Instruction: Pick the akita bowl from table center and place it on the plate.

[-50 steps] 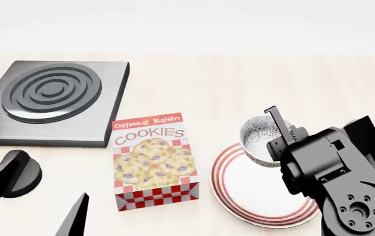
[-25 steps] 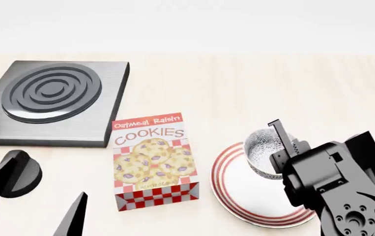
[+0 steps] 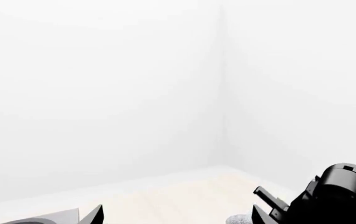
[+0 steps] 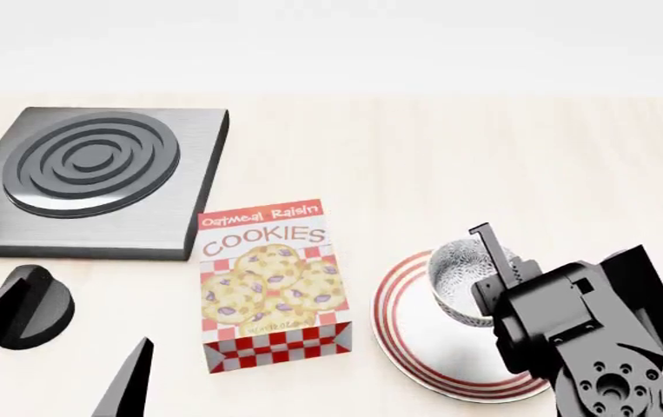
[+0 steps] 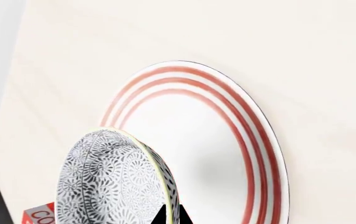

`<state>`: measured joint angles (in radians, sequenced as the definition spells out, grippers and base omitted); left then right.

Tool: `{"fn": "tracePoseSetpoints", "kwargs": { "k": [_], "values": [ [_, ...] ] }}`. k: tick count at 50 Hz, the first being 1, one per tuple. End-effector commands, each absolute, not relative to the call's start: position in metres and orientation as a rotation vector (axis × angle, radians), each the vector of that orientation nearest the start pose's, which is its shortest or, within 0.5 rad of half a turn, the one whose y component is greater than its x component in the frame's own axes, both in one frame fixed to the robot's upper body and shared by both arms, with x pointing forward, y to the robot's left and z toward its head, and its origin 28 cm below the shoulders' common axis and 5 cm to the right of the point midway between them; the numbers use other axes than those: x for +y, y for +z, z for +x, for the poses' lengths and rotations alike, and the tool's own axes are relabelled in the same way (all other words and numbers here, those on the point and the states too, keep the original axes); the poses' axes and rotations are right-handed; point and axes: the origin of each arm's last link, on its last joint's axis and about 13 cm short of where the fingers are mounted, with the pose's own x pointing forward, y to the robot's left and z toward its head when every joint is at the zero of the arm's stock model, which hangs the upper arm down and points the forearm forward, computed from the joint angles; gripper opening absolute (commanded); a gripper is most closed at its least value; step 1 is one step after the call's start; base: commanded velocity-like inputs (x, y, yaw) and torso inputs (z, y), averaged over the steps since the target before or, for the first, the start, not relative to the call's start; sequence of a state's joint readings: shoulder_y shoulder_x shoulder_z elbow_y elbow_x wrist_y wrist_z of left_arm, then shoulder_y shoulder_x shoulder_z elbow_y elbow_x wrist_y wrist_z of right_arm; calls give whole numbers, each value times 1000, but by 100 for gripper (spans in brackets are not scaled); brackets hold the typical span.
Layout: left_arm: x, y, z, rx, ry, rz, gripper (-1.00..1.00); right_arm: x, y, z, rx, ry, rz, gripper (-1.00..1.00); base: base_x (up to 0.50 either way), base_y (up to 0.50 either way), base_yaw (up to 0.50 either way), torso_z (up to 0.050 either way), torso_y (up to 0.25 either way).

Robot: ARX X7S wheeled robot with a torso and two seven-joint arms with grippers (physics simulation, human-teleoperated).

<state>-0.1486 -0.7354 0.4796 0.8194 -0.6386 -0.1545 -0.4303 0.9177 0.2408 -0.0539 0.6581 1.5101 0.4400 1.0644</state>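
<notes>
The akita bowl (image 4: pixel 456 280) has a grey-and-white floral outside and a pale inside. It hangs tilted over the far part of the plate (image 4: pixel 430 352), a white plate with red rings. My right gripper (image 4: pixel 496 261) is shut on the bowl's rim. In the right wrist view, the two dark fingertips of the right gripper (image 5: pixel 173 216) pinch the rim of the bowl (image 5: pixel 112 179), with the plate (image 5: pixel 218 154) beyond it. I cannot tell whether bowl and plate touch. My left gripper (image 4: pixel 70 360) stands open and empty at the near left, its view aimed at the wall past its open fingertips (image 3: pixel 97 213).
An Oatmeal Raisin Cookies box (image 4: pixel 268 282) stands just left of the plate. A black burner slab with concentric rings (image 4: pixel 90 178) lies at the far left. The pale wooden table (image 4: pixel 424 156) stretches behind them.
My right gripper has come down and nearer with the bowl, so the bowl now sits lower over the plate. The left arm has barely moved.
</notes>
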Motion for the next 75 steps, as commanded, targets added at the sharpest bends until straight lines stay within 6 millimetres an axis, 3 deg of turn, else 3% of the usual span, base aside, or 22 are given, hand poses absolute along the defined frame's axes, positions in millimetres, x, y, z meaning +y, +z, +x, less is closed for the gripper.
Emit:
{"fn": "tracePoseSetpoints", "kwargs": {
  "k": [1, 21, 52, 53, 75],
  "values": [
    [208, 160, 168, -321, -430, -84, 100, -126, 164, 380, 669, -580, 1009, -100, 0, 0, 0, 0, 0],
    [207, 162, 166, -322, -431, -87, 100, -125, 150, 385, 668, -600, 1011, -100, 0, 0, 0, 0, 1],
    [208, 162, 166, -321, -429, -88, 100, -125, 152, 385, 623, -573, 1022, -100, 0, 0, 0, 0, 0],
    [207, 162, 166, -322, -430, -89, 100, -125, 153, 385, 615, -559, 1022, 100, 0, 0, 0, 0, 0],
    [207, 163, 164, -323, -436, -89, 100, -127, 162, 382, 601, -530, 1012, 100, 0, 0, 0, 0, 0]
  ]
}}
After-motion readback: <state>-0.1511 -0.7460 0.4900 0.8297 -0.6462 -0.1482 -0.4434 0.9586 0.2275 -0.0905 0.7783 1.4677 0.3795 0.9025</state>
